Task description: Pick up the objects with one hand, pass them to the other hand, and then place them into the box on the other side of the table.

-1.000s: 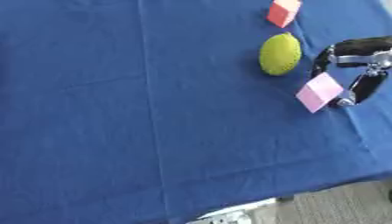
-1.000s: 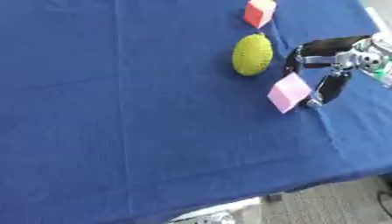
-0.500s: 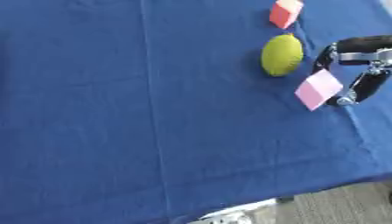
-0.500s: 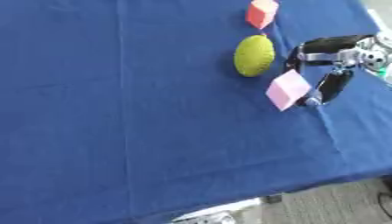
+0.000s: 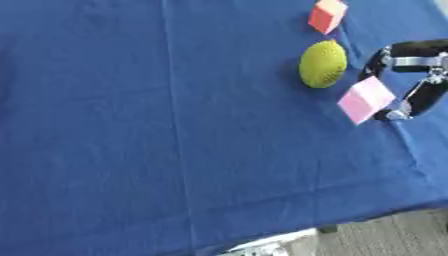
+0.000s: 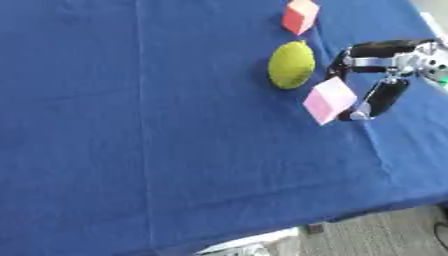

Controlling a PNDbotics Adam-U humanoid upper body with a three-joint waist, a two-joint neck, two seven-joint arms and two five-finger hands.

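A pink block (image 6: 328, 99) sits tilted at the right of the blue table (image 5: 131, 125). My right hand (image 6: 395, 56) reaches in from the right edge and is pinching it: one black finger (image 6: 350, 55) curls over its upper corner, and the thumb (image 6: 378, 99) presses its right side. A yellow-green ball (image 5: 322, 64) lies just left of and beyond the block, apart from it. A red block (image 5: 327, 15) lies further back near the top edge. My left hand shows in neither view.
The blue cloth runs wide and bare to the left of the objects. The table's near edge slants across the bottom right, with grey floor (image 6: 385, 235) below it. No box is in view.
The pink block and the right hand have shifted slightly towards the far side of the table. The ball and the red block stay in place.
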